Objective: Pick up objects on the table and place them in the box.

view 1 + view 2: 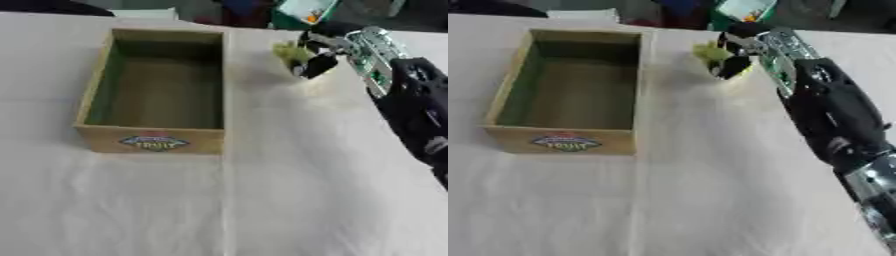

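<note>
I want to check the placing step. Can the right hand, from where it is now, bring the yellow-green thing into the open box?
Probably yes. The right hand is curled round the yellow-green thing, just right of the box. The box is open on top and looks empty, and only bare cloth lies between them.

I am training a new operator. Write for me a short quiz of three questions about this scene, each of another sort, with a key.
1. True or false: the box already holds an object.
2. Which hand reaches the yellow-green object? A) left B) right
3. Fill in: the object lies to the ____ of the box.

Key:
1. False; its inside shows bare.
2. B, the right hand, fingers curled at it.
3. Right.
</note>
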Controlling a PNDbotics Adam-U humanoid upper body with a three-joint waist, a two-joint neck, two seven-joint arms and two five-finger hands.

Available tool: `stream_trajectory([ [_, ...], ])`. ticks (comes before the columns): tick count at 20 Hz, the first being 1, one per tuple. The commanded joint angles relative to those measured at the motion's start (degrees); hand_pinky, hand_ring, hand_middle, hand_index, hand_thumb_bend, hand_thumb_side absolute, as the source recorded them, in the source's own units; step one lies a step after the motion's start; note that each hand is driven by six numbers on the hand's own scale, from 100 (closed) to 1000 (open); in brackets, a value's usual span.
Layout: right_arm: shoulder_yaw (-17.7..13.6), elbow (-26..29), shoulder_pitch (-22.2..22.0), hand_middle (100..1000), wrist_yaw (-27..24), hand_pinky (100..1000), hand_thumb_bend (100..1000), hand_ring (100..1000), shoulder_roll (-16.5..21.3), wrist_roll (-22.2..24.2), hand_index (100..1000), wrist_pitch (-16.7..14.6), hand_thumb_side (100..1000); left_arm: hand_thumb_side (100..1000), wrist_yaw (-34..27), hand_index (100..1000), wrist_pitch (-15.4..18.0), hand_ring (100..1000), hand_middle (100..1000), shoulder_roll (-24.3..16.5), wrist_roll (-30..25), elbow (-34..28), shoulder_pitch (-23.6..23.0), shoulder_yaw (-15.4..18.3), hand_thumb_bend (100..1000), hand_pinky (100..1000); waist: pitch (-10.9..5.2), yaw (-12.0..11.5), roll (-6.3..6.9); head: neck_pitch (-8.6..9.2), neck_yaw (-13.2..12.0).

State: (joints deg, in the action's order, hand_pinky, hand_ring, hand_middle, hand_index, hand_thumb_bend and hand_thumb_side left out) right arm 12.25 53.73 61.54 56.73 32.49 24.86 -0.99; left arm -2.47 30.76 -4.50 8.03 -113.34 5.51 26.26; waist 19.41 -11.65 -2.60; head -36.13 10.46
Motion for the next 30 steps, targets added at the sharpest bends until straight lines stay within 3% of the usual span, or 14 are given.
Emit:
stream_trajectory([
  [1, -0.2, 2.6, 1.7, 404, 0.6, 750, 100, 623, 1.6, -3.1, 493, 1.4, 428, 634, 0.3, 769, -0.3, 589, 561, -0.7, 0.0, -1.2, 0.3, 0.4, 100, 515, -1.43, 0.1, 0.16, 0.58, -0.1],
  [7, 0.8, 6.8, 2.5, 416, -1.1, 755, 100, 617, 2.6, -6.9, 507, 2.8, 437, 624, 0.4, 769, -0.5, 588, 561, -1.1, 0.1, -1.2, 0.3, 0.5, 100, 513, -1.78, 0.3, -0.05, 0.5, -0.2],
  [16, 3.7, 18.8, 5.2, 445, -4.4, 771, 100, 637, 2.1, -4.3, 527, 5.5, 450, 623, -0.2, 769, -0.7, 587, 562, -2.2, 0.4, -1.2, -0.1, 0.3, 100, 513, -3.24, 0.6, -0.09, -0.18, -0.1],
  [22, 7.6, 24.2, 7.2, 456, -3.9, 772, 100, 648, -3.2, 0.7, 534, 6.5, 455, 624, -1.1, 769, -0.8, 586, 563, -2.9, 0.3, -1.2, -0.5, -0.1, 100, 512, -4.39, 0.0, 0.03, -1.0, 0.6],
  [30, 10.1, 22.8, 6.8, 469, -3.5, 777, 100, 637, -13.9, 4.6, 561, 6.7, 459, 624, -2.0, 769, -0.6, 585, 563, -3.0, 0.1, -1.2, -0.8, -0.2, 100, 513, -4.82, -0.6, 0.44, -1.81, 1.6],
])
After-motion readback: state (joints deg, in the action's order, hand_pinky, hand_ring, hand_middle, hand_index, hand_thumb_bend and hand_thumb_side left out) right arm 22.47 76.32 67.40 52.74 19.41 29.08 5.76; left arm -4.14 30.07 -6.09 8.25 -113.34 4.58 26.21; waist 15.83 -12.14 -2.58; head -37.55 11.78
